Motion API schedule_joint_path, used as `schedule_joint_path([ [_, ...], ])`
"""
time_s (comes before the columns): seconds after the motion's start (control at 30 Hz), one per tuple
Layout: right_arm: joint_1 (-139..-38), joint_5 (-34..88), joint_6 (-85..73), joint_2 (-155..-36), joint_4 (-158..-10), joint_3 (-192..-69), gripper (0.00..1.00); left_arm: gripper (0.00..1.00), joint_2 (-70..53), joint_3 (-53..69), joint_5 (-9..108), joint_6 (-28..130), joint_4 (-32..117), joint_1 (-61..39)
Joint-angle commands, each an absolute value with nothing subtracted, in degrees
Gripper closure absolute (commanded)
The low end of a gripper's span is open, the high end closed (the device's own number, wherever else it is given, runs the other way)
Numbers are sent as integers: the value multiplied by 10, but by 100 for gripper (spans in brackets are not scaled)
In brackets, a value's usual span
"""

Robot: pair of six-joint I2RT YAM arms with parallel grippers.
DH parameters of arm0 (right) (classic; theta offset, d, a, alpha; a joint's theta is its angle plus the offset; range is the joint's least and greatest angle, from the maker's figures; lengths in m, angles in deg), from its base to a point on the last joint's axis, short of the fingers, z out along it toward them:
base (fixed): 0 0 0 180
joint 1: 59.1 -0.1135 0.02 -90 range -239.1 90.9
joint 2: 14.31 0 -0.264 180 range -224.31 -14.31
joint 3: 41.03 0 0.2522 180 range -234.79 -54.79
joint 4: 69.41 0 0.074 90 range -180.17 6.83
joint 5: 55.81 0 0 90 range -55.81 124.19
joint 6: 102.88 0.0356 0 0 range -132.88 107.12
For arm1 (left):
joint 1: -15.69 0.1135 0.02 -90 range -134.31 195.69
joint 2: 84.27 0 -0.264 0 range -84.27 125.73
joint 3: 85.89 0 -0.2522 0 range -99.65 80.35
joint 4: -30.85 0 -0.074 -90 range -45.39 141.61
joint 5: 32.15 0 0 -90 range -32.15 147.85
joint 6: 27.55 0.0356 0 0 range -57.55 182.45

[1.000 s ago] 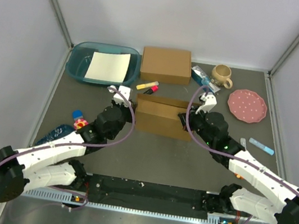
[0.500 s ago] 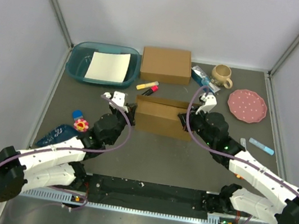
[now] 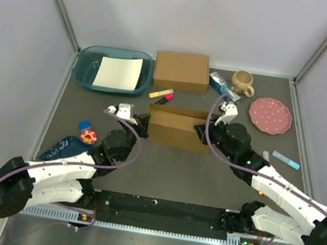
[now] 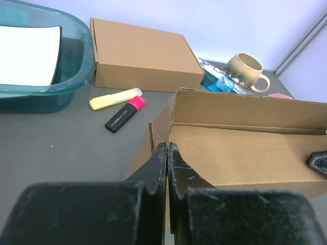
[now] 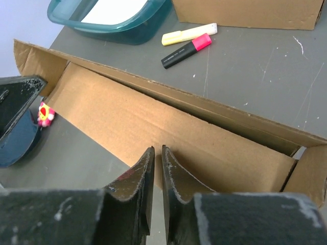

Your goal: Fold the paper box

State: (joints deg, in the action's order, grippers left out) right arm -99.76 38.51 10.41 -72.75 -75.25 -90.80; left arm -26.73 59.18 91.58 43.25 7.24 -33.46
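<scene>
The paper box (image 3: pixel 177 129) is held up above mid-table as a shallow brown tray with its walls standing up; its bare inside shows in both wrist views (image 4: pixel 240 153) (image 5: pixel 168 132). At its left end sits my left gripper (image 3: pixel 142 121), shut, with the tips (image 4: pixel 167 148) right against the edge of the end wall. I cannot see any cardboard between the jaws. At the right end my right gripper (image 3: pixel 201 130) has its jaws a narrow slit apart (image 5: pixel 157 149), in line with the rim of the near wall.
A second, closed brown box (image 3: pixel 181 71) stands behind, and a yellow highlighter (image 3: pixel 161 92) and a pink one (image 3: pixel 166 99) lie between the two boxes. Back left is a blue basin (image 3: pixel 84 67) holding white paper. A mug (image 3: pixel 243 81) and a pink plate (image 3: pixel 270 115) are back right. A small toy (image 3: pixel 88 137) lies at the left.
My left arm has stayed at the box's left end, still shut. The right jaws have parted by a slit. The paper box has stayed in place.
</scene>
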Motion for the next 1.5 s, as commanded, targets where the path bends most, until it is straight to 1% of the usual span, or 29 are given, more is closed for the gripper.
schedule_joint_path([
  [0.0,-1004,368,115,-711,-826,-925,82,100,-227,637,929,420,210,-337],
  [0.07,-1004,364,116,-702,-831,-936,76,100,-225,637,933,420,211,-337],
  [0.1,-1003,362,117,-698,-846,-939,71,100,-226,634,934,420,213,-337],
  [0.2,-1004,357,123,-682,-860,-952,64,100,-224,628,936,421,221,-338],
  [0.3,-1004,345,130,-663,-879,-970,61,100,-223,624,940,421,225,-337],
  [0.47,-1004,347,125,-633,-939,-1019,60,100,-222,619,944,426,229,-338],
  [0.6,-1004,371,109,-601,-978,-1049,58,100,-219,615,945,432,231,-339],
  [0.7,-1004,407,90,-584,-1016,-1066,58,100,-214,611,945,436,232,-339],
  [0.8,-1002,490,61,-574,-1047,-1060,59,100,-213,608,943,437,232,-340],
  [0.83,-1003,521,57,-575,-1049,-1057,60,100,-215,608,943,439,232,-341],
  [0.93,-1000,540,53,-585,-1049,-1038,62,100,-213,608,944,440,231,-341],
  [1.23,-975,537,60,-639,-1007,-1015,59,100,-218,608,941,441,231,-342],
  [1.47,-954,534,59,-659,-993,-1015,59,100,-222,609,940,440,231,-343],
])
